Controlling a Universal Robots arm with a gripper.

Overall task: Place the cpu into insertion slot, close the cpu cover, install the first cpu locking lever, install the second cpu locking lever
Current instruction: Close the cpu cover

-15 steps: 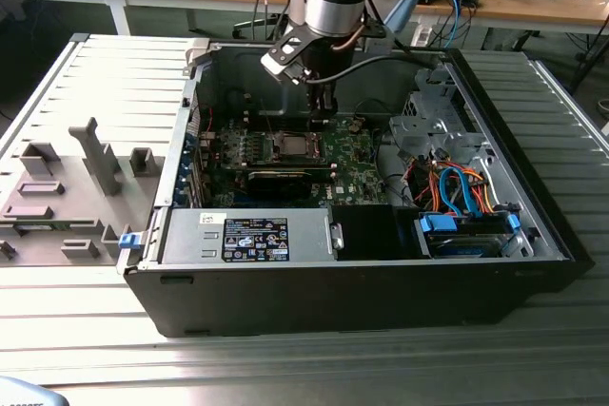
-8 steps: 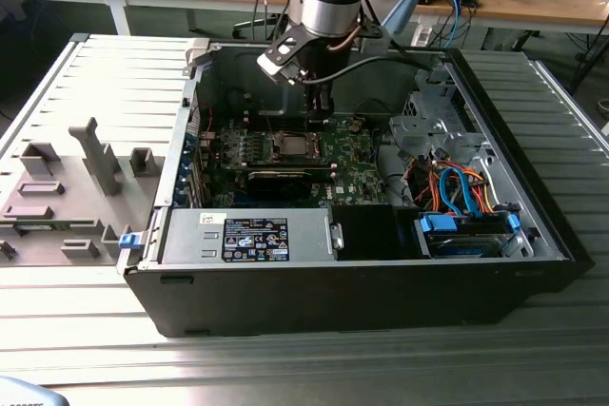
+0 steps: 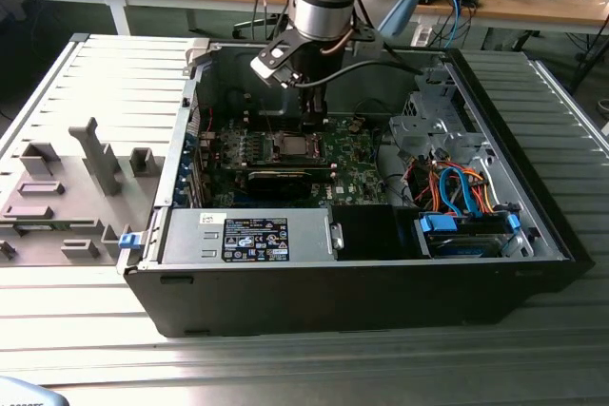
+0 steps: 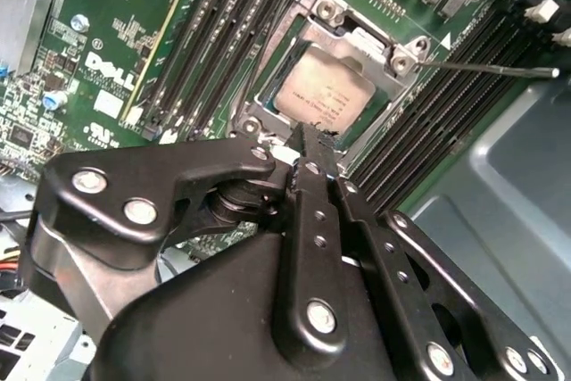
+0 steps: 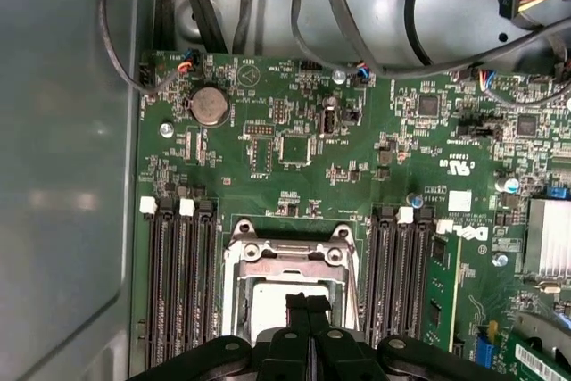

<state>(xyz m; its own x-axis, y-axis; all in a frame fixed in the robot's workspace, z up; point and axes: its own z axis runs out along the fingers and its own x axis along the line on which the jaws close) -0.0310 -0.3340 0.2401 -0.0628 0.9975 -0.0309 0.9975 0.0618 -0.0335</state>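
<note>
1. End effector (image 4: 306, 144): fingers pressed together, nothing in them, tip just over the slot's (image 4: 268, 86) near edge.
2. Cpu (image 4: 323, 98) is seated in the slot; cover (image 4: 366, 42) looks to be down around it.
3. Lever (image 4: 486, 66) juts out sideways, so I judge it unlatched.
4. Push on the lever only, keeping off the cpu top, and go slow and straight.
</note>
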